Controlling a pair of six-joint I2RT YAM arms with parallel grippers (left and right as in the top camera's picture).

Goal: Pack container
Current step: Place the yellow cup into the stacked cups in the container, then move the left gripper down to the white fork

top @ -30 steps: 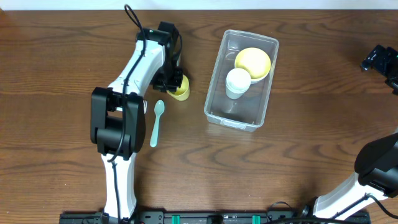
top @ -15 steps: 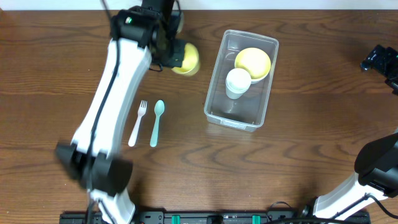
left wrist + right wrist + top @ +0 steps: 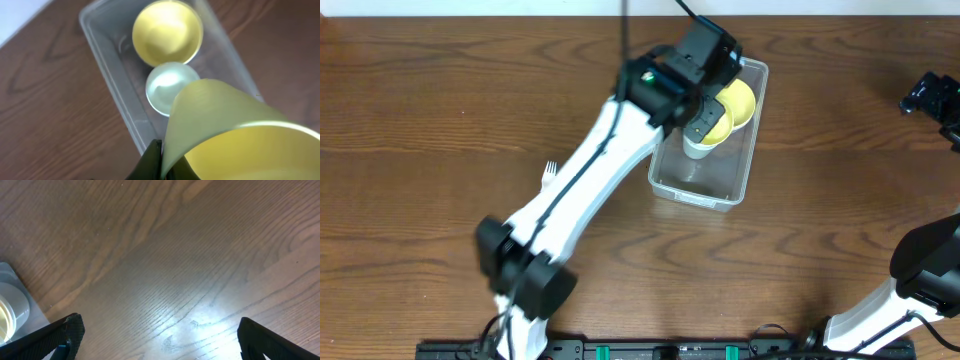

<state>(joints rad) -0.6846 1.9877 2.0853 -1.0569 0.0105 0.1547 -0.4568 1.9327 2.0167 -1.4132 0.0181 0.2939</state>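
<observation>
The container (image 3: pixel 666 172), a clear rectangular tub with rounded corners, lies on the wooden table (image 3: pixel 420 110) at about 1 o'clock from the table's middle, with its long side running roughly 12 to 6. Inside it, a round yellow bowl (image 3: pixel 742 97) sits at the 12 o'clock end, and a white cup (image 3: pixel 697 149) stands just beside it toward 6 o'clock, near the tub's middle.

The left arm reaches in from 7 o'clock, and the left gripper (image 3: pixel 699 116) hangs over the tub with its jaws pinched on the wall of a yellow cup (image 3: pixel 720 122). In the wrist view this cup (image 3: pixel 225 135) is tilted (its mouth turned toward the camera), above the white cup and on the 6 o'clock side of the yellow bowl. Whether it touches the white cup cannot be told.

A white fork (image 3: pixel 549 172) shows partly from under the left arm, at 9 o'clock from the tub and well apart from it.

The right gripper (image 3: pixel 928 95) is at the table's 3 o'clock edge, well apart from the tub, its jaws spread wide over the wood grain.
</observation>
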